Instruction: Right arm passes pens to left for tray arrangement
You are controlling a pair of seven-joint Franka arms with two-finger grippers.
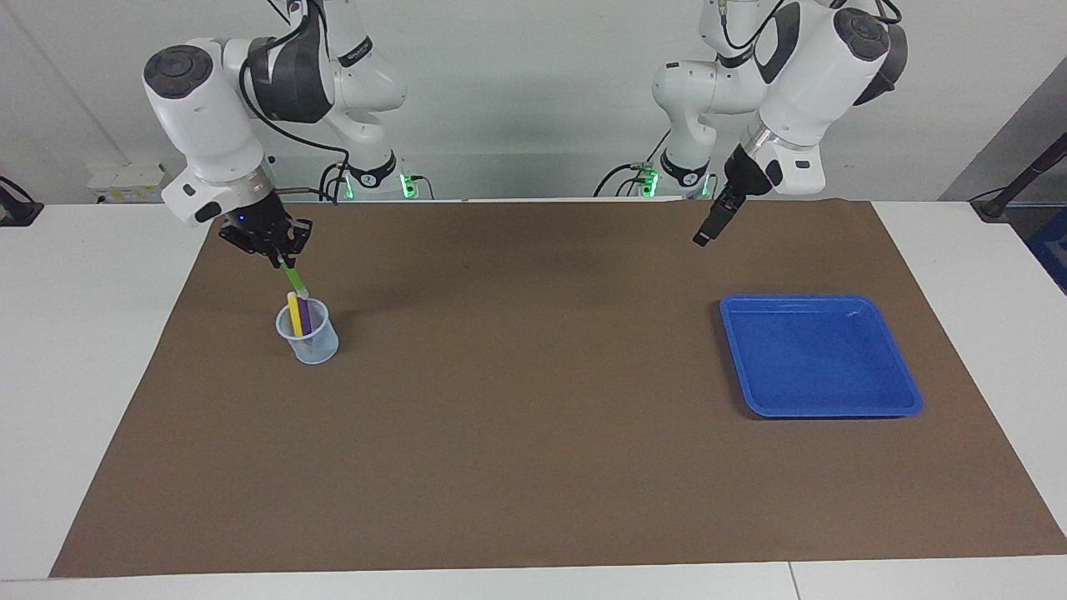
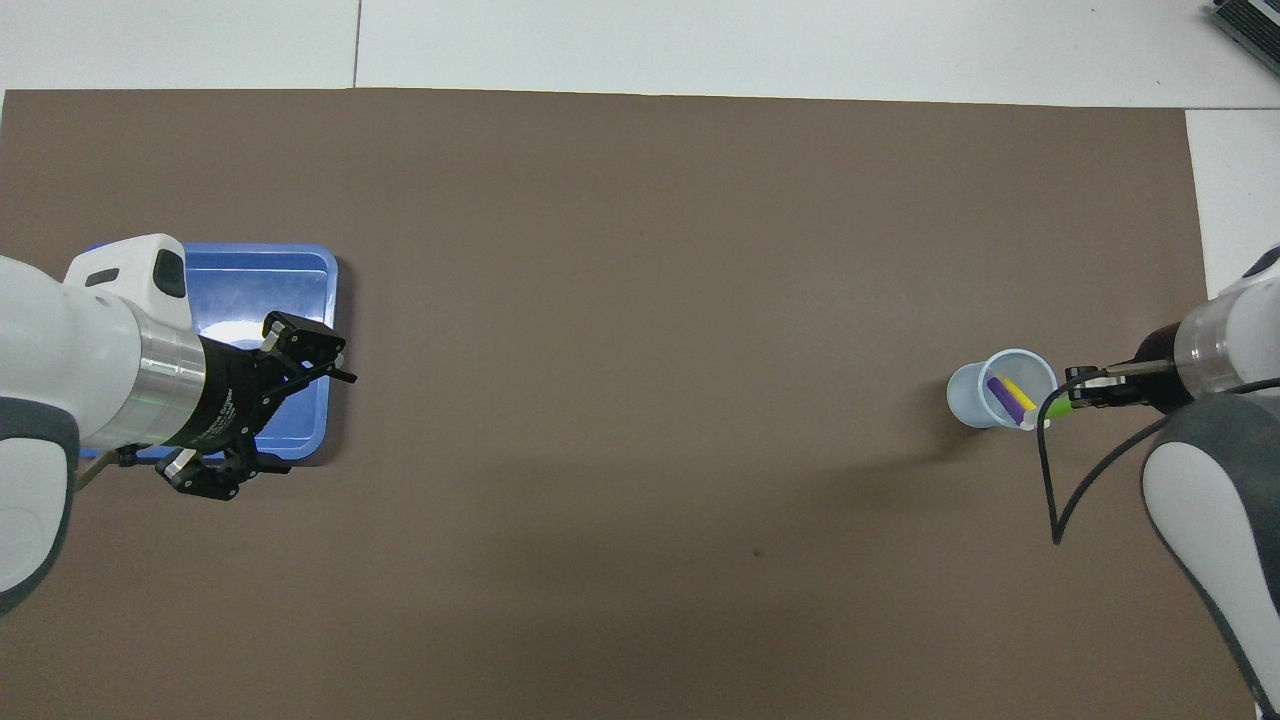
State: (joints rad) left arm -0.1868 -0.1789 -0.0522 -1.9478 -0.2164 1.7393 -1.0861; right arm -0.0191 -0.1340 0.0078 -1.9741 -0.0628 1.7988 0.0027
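In the overhead view the left arm (image 2: 90, 340) covers a good part of the tray (image 2: 300, 270), and the left hand (image 2: 275, 415) overlaps the tray's nearer corner. The right arm (image 2: 1215, 470) runs off that view's edge, so only its wrist and one link show. The right hand (image 2: 1085, 392) is seen edge-on there, its fingertips closed on the green pen. Below that hand, the green pen (image 1: 293, 279) has its top buried in the grip; the lower ends of the yellow pen (image 1: 294, 313) and purple pen (image 1: 305, 315) blur inside the cup (image 1: 310, 343). The bench (image 1: 100, 350) is cut off at the picture's edges
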